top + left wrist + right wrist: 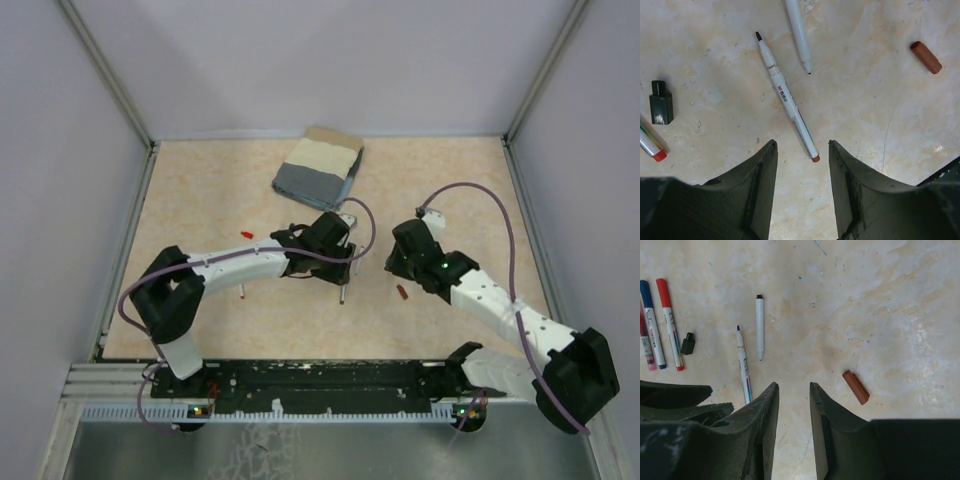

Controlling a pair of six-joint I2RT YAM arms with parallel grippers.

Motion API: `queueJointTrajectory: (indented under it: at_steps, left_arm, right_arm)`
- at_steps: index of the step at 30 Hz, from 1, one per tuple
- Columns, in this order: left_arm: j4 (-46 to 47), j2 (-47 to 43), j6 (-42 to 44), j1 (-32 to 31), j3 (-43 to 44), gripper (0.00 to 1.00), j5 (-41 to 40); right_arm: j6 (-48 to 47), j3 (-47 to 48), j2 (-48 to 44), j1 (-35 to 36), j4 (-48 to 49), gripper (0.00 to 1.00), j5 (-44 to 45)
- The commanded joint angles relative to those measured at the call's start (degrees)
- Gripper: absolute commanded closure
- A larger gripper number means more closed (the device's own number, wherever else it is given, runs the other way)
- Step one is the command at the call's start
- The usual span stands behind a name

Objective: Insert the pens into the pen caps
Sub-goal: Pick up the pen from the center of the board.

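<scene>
Brown-red cap (856, 387) lies empty; left gripper (802, 145) fingers apart over uncapped pen (786, 97), right gripper (793, 386) apart too; red-ended pen (650, 143) cut off

light: bright, even, diffuse
shadows: soft, short
glare: mild sheen on surface (920, 340)
focus: wrist views sharp, top view coarser

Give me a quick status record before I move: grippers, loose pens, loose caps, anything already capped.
left gripper: open, empty, tips either side of the uncapped pen at its tail end
right gripper: open, empty
uncapped pen: flat, black tip away from left gripper
second uncapped pen: flat beside it, not touching
brown-red cap: loose, on its side, right of both pens
black cap: loose, left of both pens
capped: blue-capped pen and red-capped pen, side by side
</scene>
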Motion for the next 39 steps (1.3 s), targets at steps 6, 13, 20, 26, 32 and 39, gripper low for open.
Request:
queueJointTrajectory:
  at_steps: [6,13,20,26,32,39]
  left_arm:
    - [-5.58,7.32,-3.73,-3.86,6.32,0.49,-5.98]
    - [-6.23,9.55,-4.31,-4.74,6.19,0.55,-7.33]
    - [-7.21,13.12,-3.49,-5.99,7.09,0.68,-7.31]
    - [-8.76,14.13,-2.2,-6.11,6.68,0.89,-10.96]
    - [-5.87,9.56,-0.55,-5.53,3.84,0.96,-13.47]
    - [0.25,1.57,0.37,-5.13,-0.19,0.97,-11.5]
  right_arm:
    - [5.03,-3.18,-6.9,-3.47,-0.21,0.68,5.37]
    - [6.83,-5.56,-10.13,-4.21,0.42,0.68,5.89]
    - [7.97,-6.51,-10.62,-4.77,1.02,0.69,5.67]
    - [8.08,-7.02,-10.87,-4.91,2.09,0.68,4.18]
    - [1.7,-9.62,-10.68,-5.13,14.35,0.68,-11.98]
    - [12.57,-19.34,-8.31,-5.12,36.07,0.67,-24.87]
